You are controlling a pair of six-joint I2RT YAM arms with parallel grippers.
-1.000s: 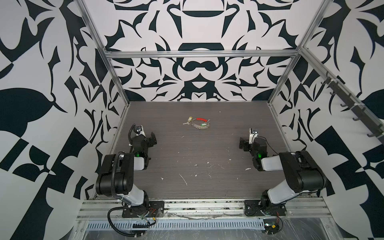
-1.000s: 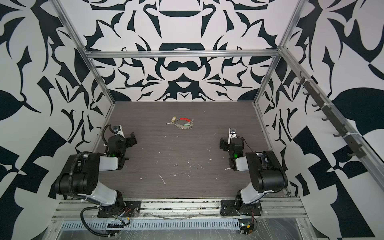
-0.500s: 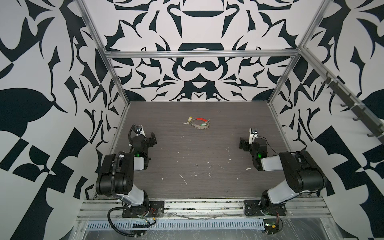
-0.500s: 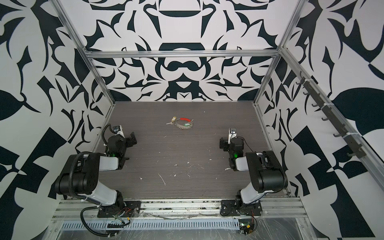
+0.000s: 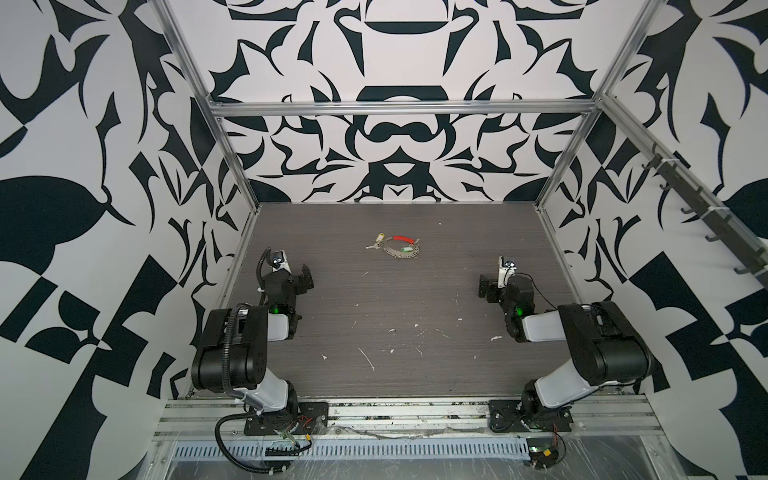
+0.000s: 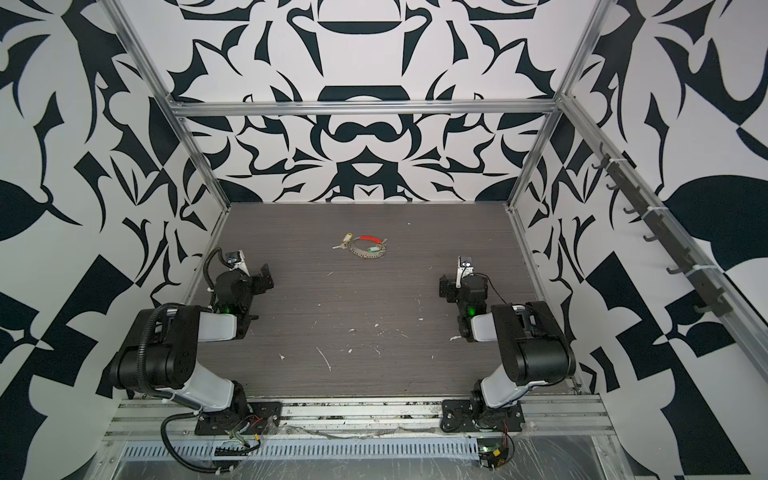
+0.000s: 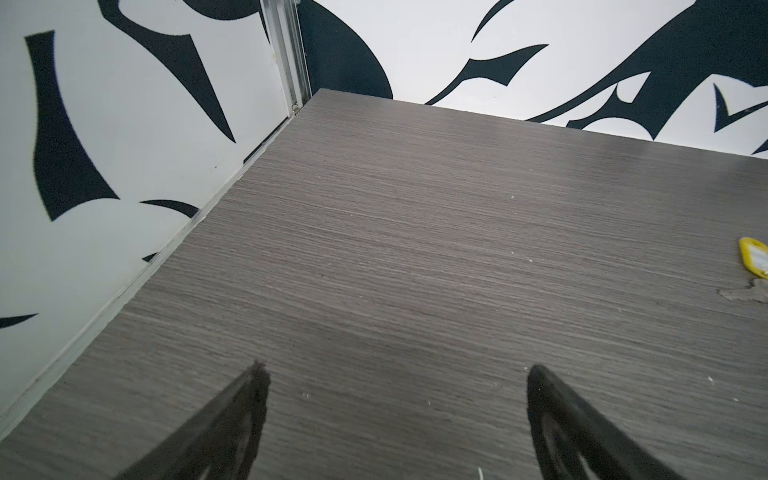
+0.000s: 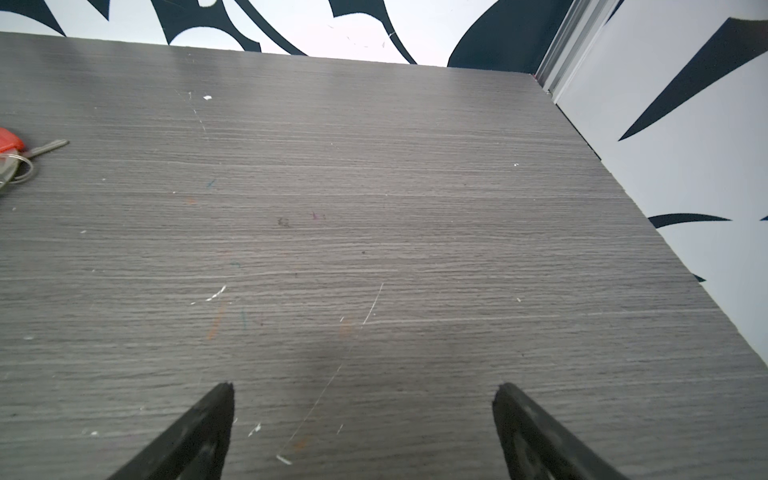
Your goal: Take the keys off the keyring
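The left gripper is over the grey wood-grain table, its 2 dark fingers spread wide and empty. Its wrist view cuts off the yellow key. The thin silver keyring, with a perforated arc and a red sleeve, lies flat toward the back, well apart from both arms. The green key lies within the hoop, its loop too small to make out. The right gripper is likewise spread and empty.

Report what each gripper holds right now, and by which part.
Nothing is held. The left gripper and right gripper are both open and empty; the keyring lies apart from both.
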